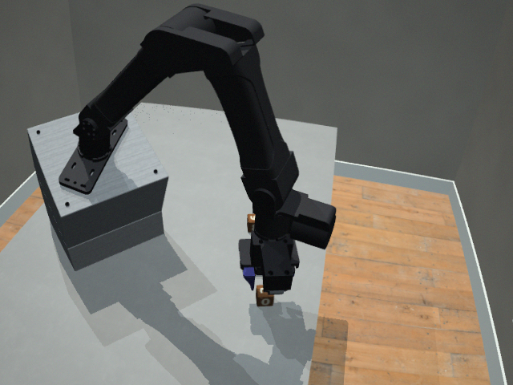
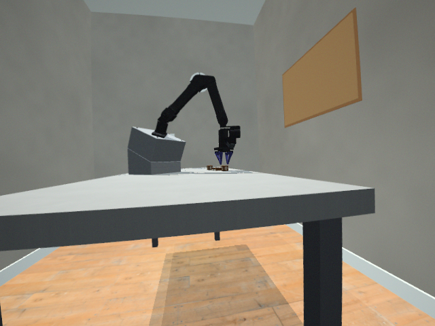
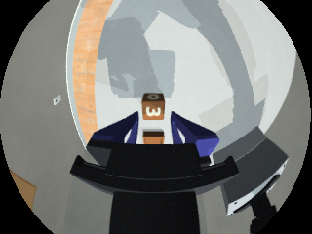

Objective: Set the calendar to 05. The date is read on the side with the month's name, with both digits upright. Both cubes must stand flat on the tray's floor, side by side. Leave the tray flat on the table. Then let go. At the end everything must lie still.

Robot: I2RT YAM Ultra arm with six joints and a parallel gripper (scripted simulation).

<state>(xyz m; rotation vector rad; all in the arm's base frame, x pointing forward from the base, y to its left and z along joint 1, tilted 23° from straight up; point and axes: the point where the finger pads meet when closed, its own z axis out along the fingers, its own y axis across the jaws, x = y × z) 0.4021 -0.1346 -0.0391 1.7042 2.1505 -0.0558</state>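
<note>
My gripper (image 2: 223, 162) (image 3: 154, 115) is partly open, with nothing between its blue fingertips. It points down, its tips above table height. A brown cube (image 1: 264, 299) (image 2: 225, 168) (image 3: 153, 108) stands flat below and just beyond the fingers in the wrist view, a white 3 on top and a 0 on one side. A second brown cube (image 1: 250, 222) (image 2: 209, 167) stands farther back, partly behind the arm in the top view. A low brown object (image 2: 216, 169), perhaps the tray, lies between them. A brown piece (image 3: 153, 138) shows between the fingers, mostly hidden by the gripper body. The month's name is not visible.
The arm's grey base block (image 1: 119, 211) (image 2: 154, 151) stands on the table (image 1: 190, 199) (image 2: 196, 193). The table's edge runs close beside the gripper, with wooden floor (image 1: 389, 269) beyond. A brown board (image 2: 323, 70) hangs on the wall.
</note>
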